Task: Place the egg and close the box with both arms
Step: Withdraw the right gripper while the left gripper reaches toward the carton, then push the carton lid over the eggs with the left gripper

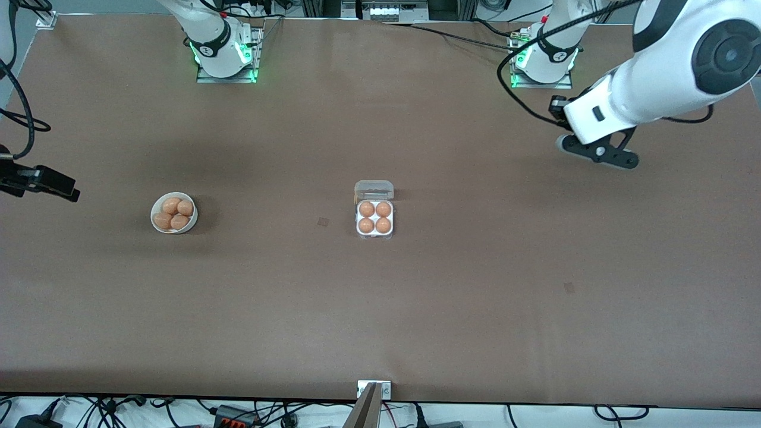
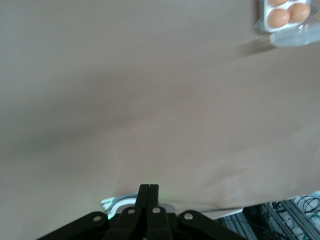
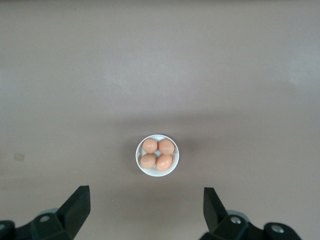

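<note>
Box (image 1: 374,218) sitting mid-table, clear lid (image 1: 374,190) standing open, four eggs (image 1: 375,217) filling its cups. White bowl (image 1: 173,213) lying toward the right arm's end, holding four more eggs (image 1: 173,214). Left gripper (image 1: 600,151) hanging over bare table near its own base, fingers (image 2: 149,200) pressing together on nothing. Right gripper (image 3: 145,210) hovering high above the bowl, fingers (image 3: 77,205) spreading wide.
</note>
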You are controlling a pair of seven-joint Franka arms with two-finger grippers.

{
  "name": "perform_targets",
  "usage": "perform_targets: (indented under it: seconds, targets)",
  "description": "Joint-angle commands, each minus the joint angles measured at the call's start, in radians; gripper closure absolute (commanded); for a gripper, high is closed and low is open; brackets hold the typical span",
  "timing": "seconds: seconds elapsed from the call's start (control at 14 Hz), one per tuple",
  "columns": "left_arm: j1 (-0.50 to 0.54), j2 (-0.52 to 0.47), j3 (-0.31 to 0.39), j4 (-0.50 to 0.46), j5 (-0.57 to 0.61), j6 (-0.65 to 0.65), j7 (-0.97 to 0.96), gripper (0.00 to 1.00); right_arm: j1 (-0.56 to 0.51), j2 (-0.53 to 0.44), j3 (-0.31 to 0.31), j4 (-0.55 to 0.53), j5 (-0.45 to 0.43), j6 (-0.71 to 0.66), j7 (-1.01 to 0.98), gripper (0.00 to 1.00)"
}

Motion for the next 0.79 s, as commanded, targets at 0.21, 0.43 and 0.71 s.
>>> perform_targets:
  seconds: [0.21, 0.43, 0.71]
  targets:
    - [-0.012, 0.037, -0.172, -0.154, -0.023, 0.295, -0.211, 0.99, -0.003, -0.209, 0.006, -0.319, 0.002, 0.143, -0.008, 0.00]
    - [-0.013, 0.073, -0.272, -0.217, -0.021, 0.463, -0.300, 0.99, -0.003, -0.207, 0.006, -0.309, 0.000, 0.130, -0.011, 0.00]
    - [-0.102, 0.173, -0.329, -0.248, -0.011, 0.679, -0.430, 0.99, -0.003, -0.207, 0.006, -0.298, 0.003, 0.130, -0.022, 0.00]
